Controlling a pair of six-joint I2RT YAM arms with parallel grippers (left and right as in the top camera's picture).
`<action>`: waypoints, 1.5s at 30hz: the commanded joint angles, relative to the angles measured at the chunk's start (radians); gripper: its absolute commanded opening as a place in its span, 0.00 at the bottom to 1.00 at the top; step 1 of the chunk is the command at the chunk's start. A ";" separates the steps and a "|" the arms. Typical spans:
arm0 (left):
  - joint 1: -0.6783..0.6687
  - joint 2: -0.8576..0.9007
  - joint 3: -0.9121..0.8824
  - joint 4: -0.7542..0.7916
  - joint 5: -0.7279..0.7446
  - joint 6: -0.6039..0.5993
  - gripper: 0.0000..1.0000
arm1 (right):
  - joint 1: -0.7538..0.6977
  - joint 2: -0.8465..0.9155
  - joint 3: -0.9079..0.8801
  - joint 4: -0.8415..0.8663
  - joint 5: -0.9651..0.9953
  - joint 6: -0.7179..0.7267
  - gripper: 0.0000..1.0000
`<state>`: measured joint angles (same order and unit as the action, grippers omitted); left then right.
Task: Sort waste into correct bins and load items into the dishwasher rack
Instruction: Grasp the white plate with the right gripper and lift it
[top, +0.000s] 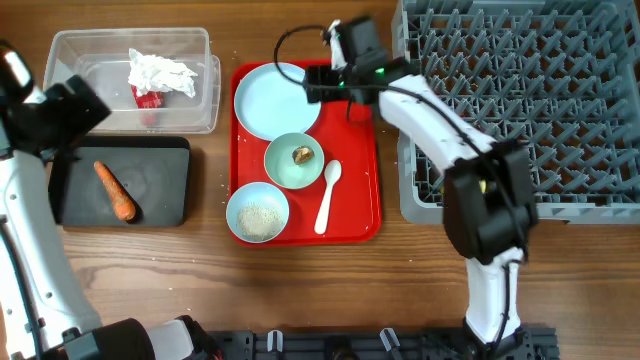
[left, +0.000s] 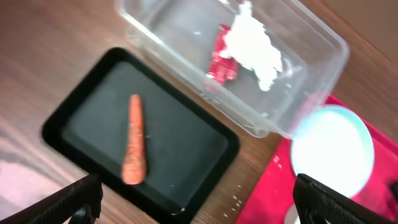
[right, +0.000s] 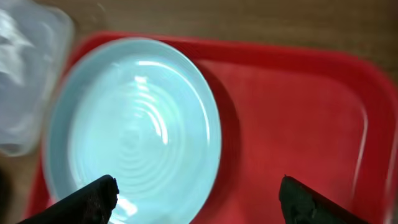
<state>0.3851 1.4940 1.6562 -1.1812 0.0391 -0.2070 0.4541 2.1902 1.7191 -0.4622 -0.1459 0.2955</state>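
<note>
From overhead, my right pincer (top: 322, 84) hangs over the edge of the pale blue plate (top: 268, 102) on the red tray (top: 356, 150). The carrot (top: 115, 190) lies in the black tray (top: 165, 160). In the left wrist view, my left pincer (left: 198, 185) is spread wide and empty above that tray. In the right wrist view, my fingers (right: 93, 198) stand apart over the plate, pinching nothing.

left gripper (left: 198, 202) jaws wide apart, empty | right gripper (right: 199, 199) jaws wide apart, empty
</note>
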 joint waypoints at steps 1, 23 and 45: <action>-0.080 0.010 0.000 0.019 0.019 0.046 0.98 | 0.005 0.056 0.007 0.010 0.090 0.017 0.84; -0.148 0.032 0.000 0.049 0.020 0.045 1.00 | 0.005 0.160 0.007 -0.086 0.199 -0.008 0.04; -0.148 0.032 0.000 0.051 0.020 0.045 1.00 | -0.110 -0.185 0.058 -0.124 0.204 -0.090 0.04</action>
<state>0.2420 1.5204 1.6562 -1.1328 0.0513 -0.1772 0.3428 2.1159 1.7466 -0.5846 0.0387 0.2562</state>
